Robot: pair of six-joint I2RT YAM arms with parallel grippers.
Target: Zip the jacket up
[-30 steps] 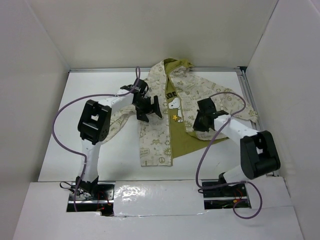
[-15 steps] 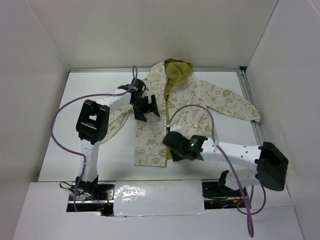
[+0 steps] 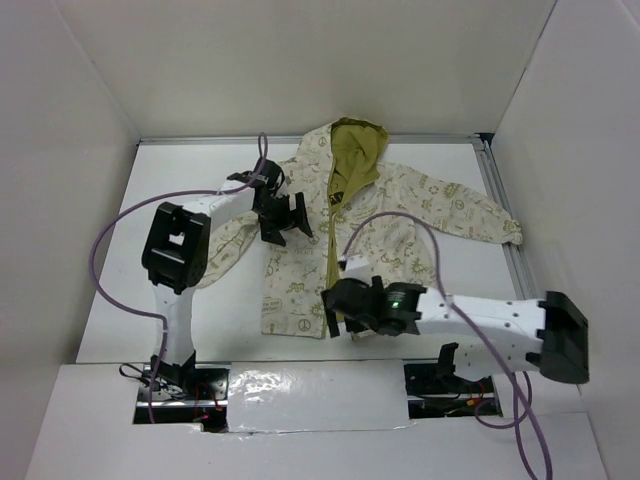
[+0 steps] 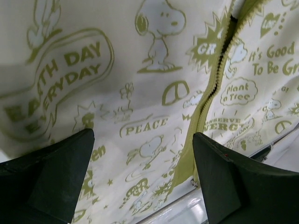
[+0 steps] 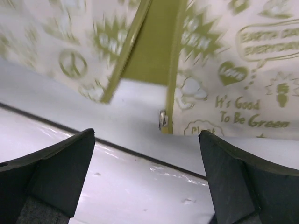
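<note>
The cream jacket (image 3: pixel 400 215) with olive prints lies flat on the white table, hood at the back and hem toward me. Its two front panels lie side by side, with an olive strip showing between them. My left gripper (image 3: pixel 287 216) hovers open over the left panel; the left wrist view shows printed fabric (image 4: pixel 140 84) and the zipper line (image 4: pixel 216 88) between its open fingers. My right gripper (image 3: pixel 335 305) stands open at the hem, holding nothing. The right wrist view shows the metal zipper slider (image 5: pixel 162 119) at the right panel's bottom corner, just beyond the gripper (image 5: pixel 147 135).
White walls close in the table on three sides. A metal rail (image 3: pixel 500 205) runs along the right edge by the jacket's sleeve. Purple cables (image 3: pixel 120 225) loop from both arms. A white ledge (image 3: pixel 320 385) has open gaps for the arm bases at the near edge.
My right arm swung from the jacket's right side to the front hem, laying the right panel over the lining, then opened and let go. The left gripper shifted slightly left.
</note>
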